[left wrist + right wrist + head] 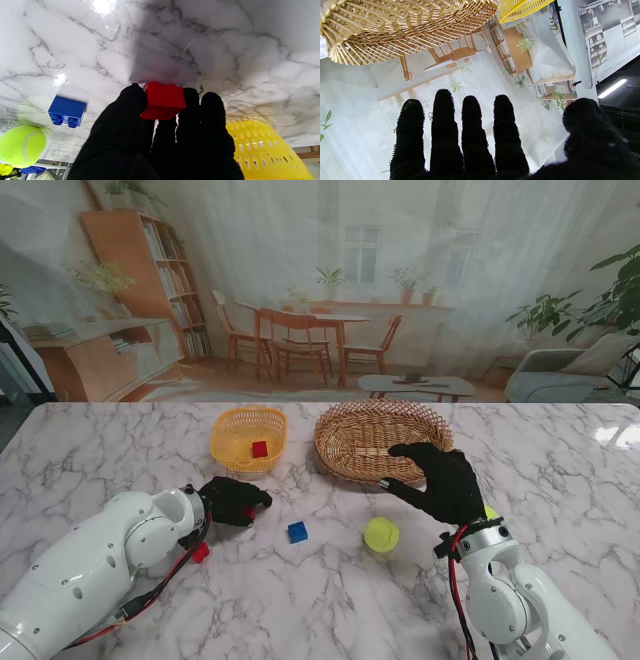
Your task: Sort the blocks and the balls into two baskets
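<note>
My left hand (232, 500) is shut on a red block (163, 100), pinched between thumb and fingers low over the table, a little nearer to me than the yellow plastic basket (248, 413). Another red block (260, 448) lies inside that basket. A blue block (297, 531) sits on the marble to the right of the left hand, and a tennis ball (381, 534) lies farther right. My right hand (440, 480) is open with its fingers (470, 130) spread, raised by the near right rim of the wicker basket (340, 465). A second yellow-green ball (490, 512) peeks out behind the right wrist.
The two baskets stand side by side at the table's far middle, the yellow basket (262, 150) on the left and the wicker basket (395, 32) on the right. A small red block (200, 553) shows by my left forearm.
</note>
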You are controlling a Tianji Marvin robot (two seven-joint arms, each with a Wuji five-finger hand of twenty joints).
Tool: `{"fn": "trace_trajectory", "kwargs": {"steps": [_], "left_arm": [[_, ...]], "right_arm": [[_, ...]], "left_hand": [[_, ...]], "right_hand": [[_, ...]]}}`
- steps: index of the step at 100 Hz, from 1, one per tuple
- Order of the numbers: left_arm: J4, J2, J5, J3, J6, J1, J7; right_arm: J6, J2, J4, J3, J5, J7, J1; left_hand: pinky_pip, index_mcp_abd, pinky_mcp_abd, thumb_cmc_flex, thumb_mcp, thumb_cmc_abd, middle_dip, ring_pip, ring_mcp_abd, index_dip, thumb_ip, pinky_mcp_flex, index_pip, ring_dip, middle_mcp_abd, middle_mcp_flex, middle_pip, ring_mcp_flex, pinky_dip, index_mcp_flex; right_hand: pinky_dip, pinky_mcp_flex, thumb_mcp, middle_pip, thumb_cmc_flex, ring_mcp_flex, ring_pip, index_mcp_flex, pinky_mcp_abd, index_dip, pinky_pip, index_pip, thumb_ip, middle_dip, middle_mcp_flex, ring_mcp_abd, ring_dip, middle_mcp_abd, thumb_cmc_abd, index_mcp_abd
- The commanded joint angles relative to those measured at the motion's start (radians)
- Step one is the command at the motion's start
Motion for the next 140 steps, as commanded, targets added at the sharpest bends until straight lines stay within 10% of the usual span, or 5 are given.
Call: {"fn": "trace_trajectory", "kwargs": {"steps": [1, 94, 140], "left_arm": [[0.009, 0.001, 0.006, -0.003, -0.007, 0.019, -0.031], [-0.178, -0.005, 0.065, -0.188, -0.106, 0.087, -0.037], [-0.162, -0.021, 0.033, -0.186, -0.036, -0.025, -0.018]], "right_arm": [[0.007, -0.001, -0.002, -0.001, -0.001, -0.003, -0.003], [0.009, -0.002, -0.002, -0.001, 0.000, -0.007, -0.004], [0.013, -0.003, 0.000, -0.003, 0.003, -0.006, -0.002]], "left_hand": [[0.036, -0.031, -0.034, 0.087, 0.034, -0.011, -0.033, 0.010, -0.011, 0.009, 0.016, 0.013, 0.032, 0.023, -0.056, 0.074, -0.015, 0.025, -0.010, 0.006], [0.037, -0.060, -0.031, 0.085, 0.041, -0.012, -0.028, 0.000, -0.004, 0.091, 0.021, 0.021, 0.133, 0.021, -0.057, 0.091, -0.038, 0.033, -0.006, -0.009], [0.036, -0.059, -0.030, 0.088, 0.027, 0.003, -0.022, 0.002, -0.006, 0.136, 0.017, 0.023, 0.143, 0.013, -0.055, 0.097, -0.057, 0.029, -0.005, -0.018]], "right_hand": [[0.011, -0.021, -0.011, -0.019, 0.016, 0.000, 0.007, 0.009, 0.021, 0.018, -0.007, -0.020, 0.024, 0.004, -0.002, 0.008, 0.007, 0.007, 0.032, -0.019], [0.010, -0.025, -0.012, -0.019, 0.017, -0.002, 0.007, 0.010, 0.021, 0.018, -0.009, -0.021, 0.024, 0.003, -0.003, 0.009, 0.007, 0.007, 0.033, -0.018], [0.010, -0.027, -0.013, -0.018, 0.019, -0.001, 0.008, 0.007, 0.022, 0.018, -0.011, -0.022, 0.024, 0.004, -0.002, 0.008, 0.007, 0.008, 0.033, -0.016]]}}
